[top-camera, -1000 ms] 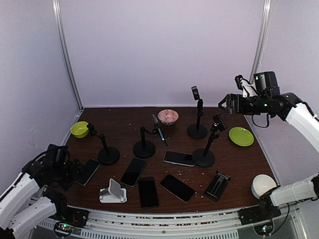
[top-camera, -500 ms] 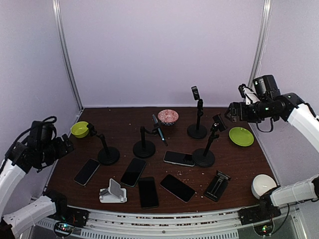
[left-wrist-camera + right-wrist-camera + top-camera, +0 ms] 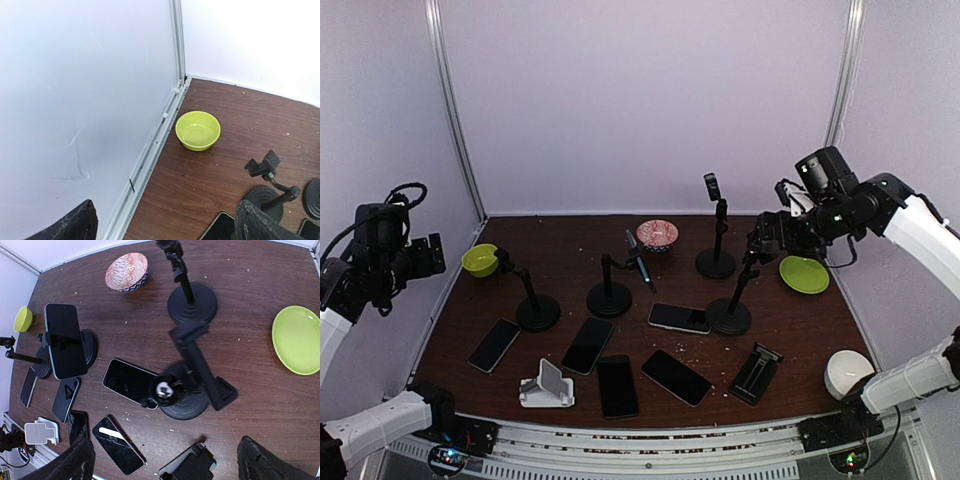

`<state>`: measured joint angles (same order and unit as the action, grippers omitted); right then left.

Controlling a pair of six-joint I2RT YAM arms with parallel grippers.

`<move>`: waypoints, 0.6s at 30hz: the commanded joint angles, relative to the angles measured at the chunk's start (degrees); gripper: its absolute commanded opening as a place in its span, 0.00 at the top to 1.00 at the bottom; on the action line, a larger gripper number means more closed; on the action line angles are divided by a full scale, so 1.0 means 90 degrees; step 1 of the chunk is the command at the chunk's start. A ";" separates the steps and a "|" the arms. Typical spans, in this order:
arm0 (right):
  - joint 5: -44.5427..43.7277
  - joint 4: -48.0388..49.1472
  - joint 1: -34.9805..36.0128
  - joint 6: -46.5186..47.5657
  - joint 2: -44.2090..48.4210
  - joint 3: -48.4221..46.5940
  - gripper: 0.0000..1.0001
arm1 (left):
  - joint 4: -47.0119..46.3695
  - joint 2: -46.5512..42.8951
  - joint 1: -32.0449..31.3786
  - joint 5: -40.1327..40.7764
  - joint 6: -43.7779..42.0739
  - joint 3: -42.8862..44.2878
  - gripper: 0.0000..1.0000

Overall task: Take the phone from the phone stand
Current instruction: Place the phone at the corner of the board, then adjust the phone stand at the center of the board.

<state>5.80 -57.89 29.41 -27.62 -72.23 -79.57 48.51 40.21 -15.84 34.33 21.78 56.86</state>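
Dark wood table [image 3: 570,258], black blue-rimmed phone [image 3: 65,340] clamped in stand [image 3: 609,298]

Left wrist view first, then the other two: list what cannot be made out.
- Left wrist: the flat phone by the nearest stand is cut off by the bottom edge and the right finger; only a corner shows.
- Right wrist: the folding stand runs off the bottom edge, the green plate off the right edge.
- Top external: the mounted phone is small and edge-on; its clamp cannot be made out.

bowl [image 3: 198,130]: lime | plate [image 3: 296,340]: green | dish [image 3: 126,272]: red-white pattern | table [image 3: 250,290]: dark brown | phone [image 3: 65,340]: black
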 commanded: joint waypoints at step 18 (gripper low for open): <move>-0.2131 -0.1278 0.0643 0.0573 -0.2489 -0.2187 0.20 | -0.0921 0.0035 0.0032 -0.0119 -0.0835 -0.0536 0.02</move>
<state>-10.81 -68.36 35.29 -25.50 -92.51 -96.73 43.31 40.40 -15.84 34.09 15.25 52.58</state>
